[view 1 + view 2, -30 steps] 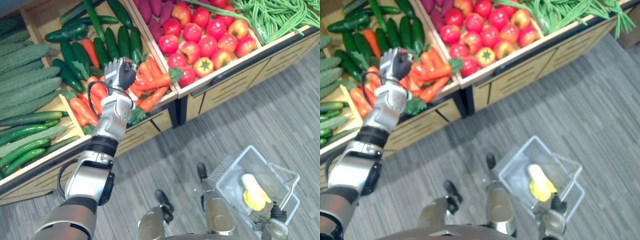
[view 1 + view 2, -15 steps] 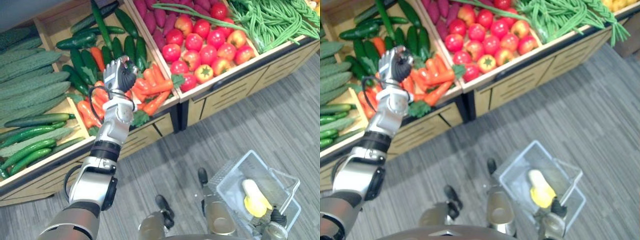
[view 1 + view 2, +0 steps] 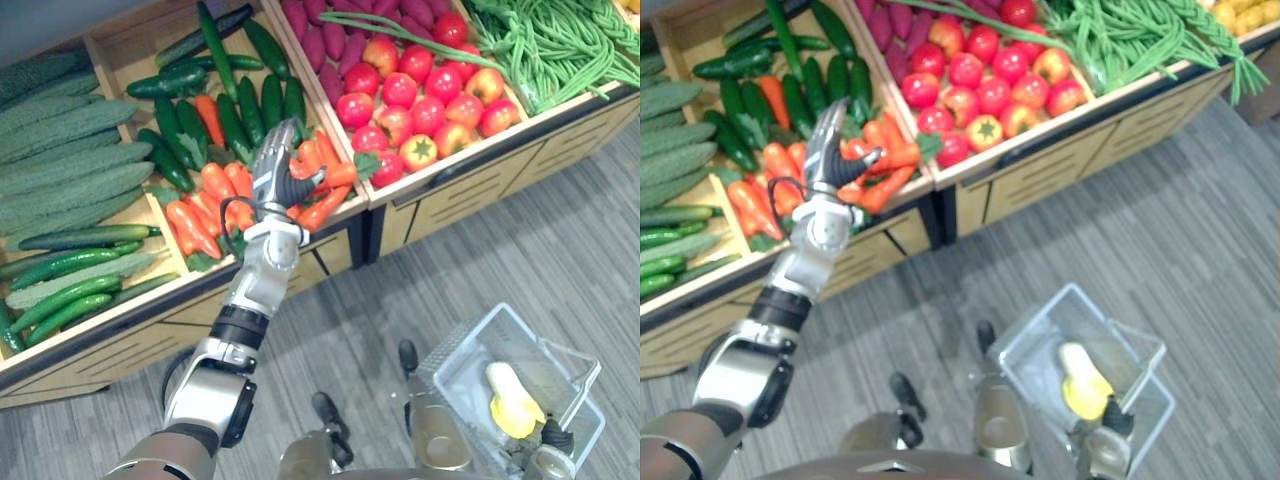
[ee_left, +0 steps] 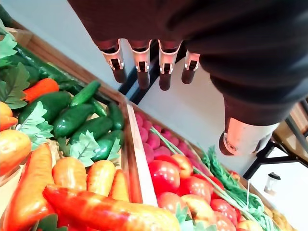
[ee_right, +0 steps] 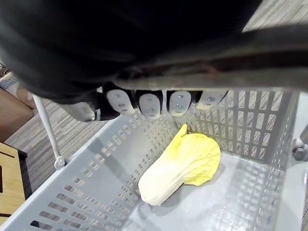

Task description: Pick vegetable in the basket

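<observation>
L hand (image 3: 277, 160) released, fingers straight, over carrots (image 3: 213, 185) upper centre. R hand (image 3: 548, 437) lower right grasping basket (image 3: 460, 335) handle; napa cabbage (image 3: 508, 385) inside.

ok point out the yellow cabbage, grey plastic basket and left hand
yellow cabbage (image 5: 180, 166): right wrist view, leafy middle
grey plastic basket (image 5: 72, 202): right wrist view, side wall
left hand (image 3: 277, 168): left eye view, its middle
</observation>
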